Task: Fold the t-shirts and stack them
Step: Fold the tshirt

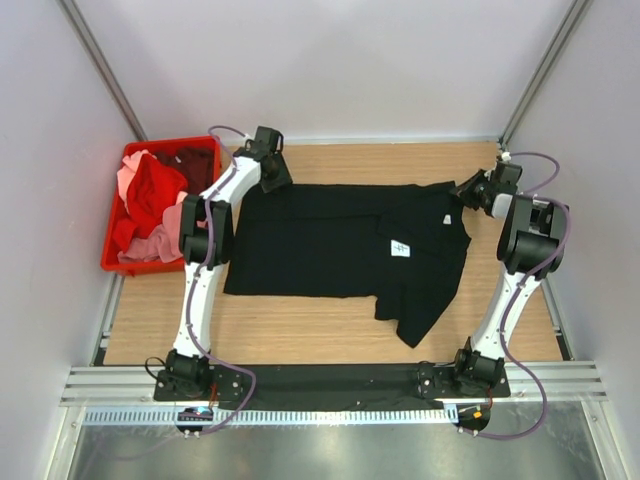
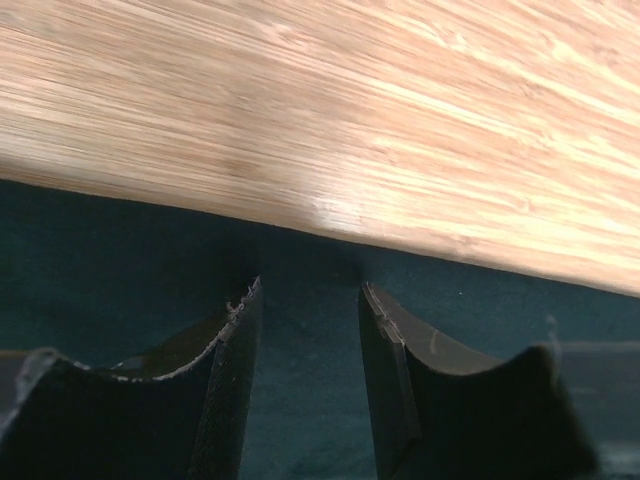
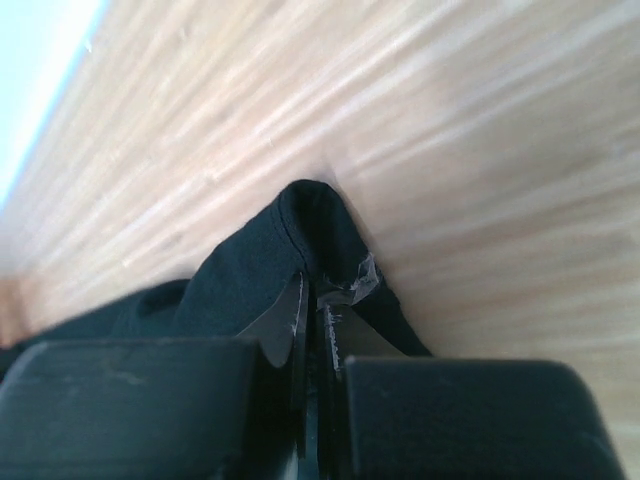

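a black t-shirt (image 1: 320, 245) lies spread across the wooden surface (image 1: 300, 335), its right side folded over and a white label (image 1: 400, 248) showing. the right claw (image 3: 318, 300) is clamped on the cloth's far-right corner. the left claw (image 2: 308, 290) stands with fingers apart over the shirt's far-left edge. other t-shirts (image 1: 150, 200), red, pink and maroon, sit heaped in a red crate (image 1: 115, 265) at left.

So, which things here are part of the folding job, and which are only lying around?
For the job: black shirt, right gripper shut on its edge; red shirt, pink shirt, maroon shirt, all in the crate.
Just lying about: crate; table.
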Tool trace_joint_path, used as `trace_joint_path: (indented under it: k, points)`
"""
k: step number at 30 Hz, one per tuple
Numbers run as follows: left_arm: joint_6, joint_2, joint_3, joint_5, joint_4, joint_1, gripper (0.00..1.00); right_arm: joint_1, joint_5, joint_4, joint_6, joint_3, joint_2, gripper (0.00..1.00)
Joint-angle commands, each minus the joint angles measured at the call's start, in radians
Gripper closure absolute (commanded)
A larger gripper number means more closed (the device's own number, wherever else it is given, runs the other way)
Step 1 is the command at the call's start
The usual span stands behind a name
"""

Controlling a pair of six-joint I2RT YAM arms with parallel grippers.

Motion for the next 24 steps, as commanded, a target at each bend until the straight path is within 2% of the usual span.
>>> trace_joint_path:
  k: [1, 4, 7, 9, 11, 12, 14, 18, 21, 24]
  points:
    - [-0.001, 0.052, 0.02, -0.105, -0.065, 0.033, 0.54, -0.004, 0.092, 0.199, 0.106, 0.021, 0.036, 0.99]
    - [-0.012, 0.054, 0.033, -0.082, -0.071, 0.034, 0.54, -0.006, 0.082, 0.274, 0.18, 0.02, 0.048, 0.97]
    - [-0.007, 0.015, 0.027, -0.032, -0.054, 0.033, 0.54, -0.004, 0.032, 0.254, 0.206, 0.044, 0.034, 0.85]
    - [0.004, -0.024, 0.013, 0.025, -0.04, 0.033, 0.53, -0.004, 0.02, 0.202, 0.185, 0.064, 0.004, 0.77]
    - [0.019, -0.093, -0.006, 0.071, -0.028, 0.028, 0.52, -0.007, 0.05, 0.072, 0.142, 0.076, -0.065, 0.69]
    - [0.024, -0.118, -0.016, 0.08, -0.024, 0.022, 0.52, -0.007, 0.067, -0.027, 0.122, 0.092, -0.088, 0.61]
    - [0.027, -0.199, -0.056, 0.103, -0.011, 0.011, 0.51, -0.004, 0.105, -0.12, 0.078, 0.105, -0.148, 0.59]
    - [0.019, -0.328, -0.176, 0.209, 0.088, -0.051, 0.49, 0.005, 0.18, -0.418, 0.002, 0.125, -0.222, 0.56]
    - [0.013, -0.387, -0.257, 0.258, 0.157, -0.132, 0.49, 0.028, 0.234, -0.543, -0.044, 0.078, -0.286, 0.56]
    - [-0.004, -0.394, -0.306, 0.294, 0.215, -0.225, 0.49, 0.051, 0.245, -0.583, -0.064, -0.012, -0.36, 0.56]
